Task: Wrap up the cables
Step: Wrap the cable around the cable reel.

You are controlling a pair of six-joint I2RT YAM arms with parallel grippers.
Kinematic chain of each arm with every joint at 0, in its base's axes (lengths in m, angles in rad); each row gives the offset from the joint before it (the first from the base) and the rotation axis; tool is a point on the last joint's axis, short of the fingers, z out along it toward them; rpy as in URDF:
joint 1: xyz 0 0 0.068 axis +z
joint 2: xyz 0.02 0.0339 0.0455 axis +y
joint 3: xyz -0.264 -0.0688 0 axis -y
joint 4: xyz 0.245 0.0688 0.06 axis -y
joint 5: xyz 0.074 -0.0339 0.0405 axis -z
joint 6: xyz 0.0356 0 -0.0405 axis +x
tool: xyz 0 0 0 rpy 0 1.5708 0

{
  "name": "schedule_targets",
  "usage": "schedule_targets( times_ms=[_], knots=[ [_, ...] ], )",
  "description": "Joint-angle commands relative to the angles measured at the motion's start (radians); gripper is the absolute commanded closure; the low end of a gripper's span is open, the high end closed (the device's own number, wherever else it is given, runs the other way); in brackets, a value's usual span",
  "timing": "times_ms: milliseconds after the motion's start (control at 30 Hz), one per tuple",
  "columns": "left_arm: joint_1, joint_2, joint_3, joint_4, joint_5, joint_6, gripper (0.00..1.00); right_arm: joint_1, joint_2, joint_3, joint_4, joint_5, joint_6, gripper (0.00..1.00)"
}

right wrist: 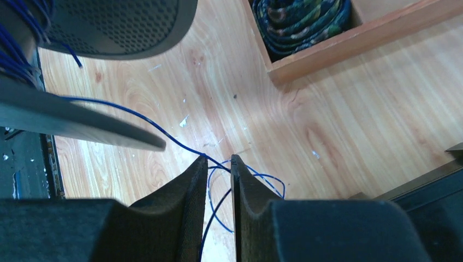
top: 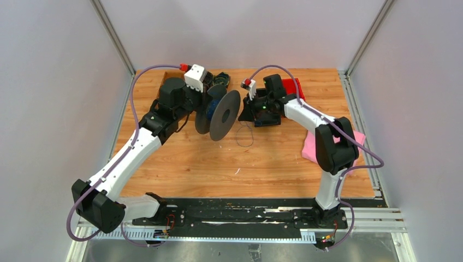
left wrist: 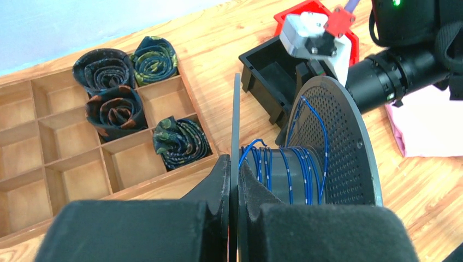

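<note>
Wide shot first: the wooden table (top: 218, 164) carries everything, and both arms reach in over it. The left arm (top: 131, 150) sweeps up from the near left corner. The right arm (top: 327, 136) bends in from the right, over a pink cloth (top: 310, 146) at the table's right edge.

Between the two wrists is the big grey spool (top: 225, 114), tipped on edge so its perforated discs face sideways. The left gripper (left wrist: 235, 172) has it: the jaws are pressed together on the thin rim of the near disc, one finger on each side.

Behind the spool sits a divided wooden tray (left wrist: 142, 185) with four rolled patterned ties (left wrist: 179, 143) in its compartments. A black bin (left wrist: 267, 71) stands near it, and a red box (top: 293, 87) lies beyond that.

Now the fine stuff, the dark blue cable (left wrist: 295, 174). Several turns are wound around the spool's hub, and one strand arcs up across the far disc. From the spool a loose length runs down to the right gripper (right wrist: 219, 164), which hovers low over the tabletop. Its jaws are narrow, with only a slim gap left, and the cable passes right through that gap. Below the fingertips the rest lies in a slack loop on the wood, just below the spool and the right wrist.
</note>
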Motion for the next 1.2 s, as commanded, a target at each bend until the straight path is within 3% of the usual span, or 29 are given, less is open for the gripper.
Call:
schedule_targets(
  times_ms=[0, 267, 633, 867, 1167],
  knots=[
    [0.036, -0.02, 0.053, 0.096, 0.054, -0.075, 1.0, 0.021, 0.021, -0.043, 0.019, 0.025, -0.033, 0.78],
    [0.09, -0.035, 0.059, 0.101, 0.092, -0.142, 1.0, 0.042, -0.031, -0.154, 0.029, 0.044, -0.069, 0.81],
    [0.153, -0.058, 0.072, 0.09, 0.079, -0.177, 1.0, 0.043, -0.235, -0.37, -0.032, 0.089, -0.204, 0.8],
    [0.172, -0.067, 0.075, 0.081, 0.061, -0.187, 1.0, 0.04, -0.364, -0.457, -0.138, 0.172, -0.308, 0.71],
    [0.185, -0.069, 0.067, 0.087, 0.065, -0.195, 1.0, 0.013, -0.461, -0.415, -0.286, 0.227, -0.404, 0.51]
  ],
)
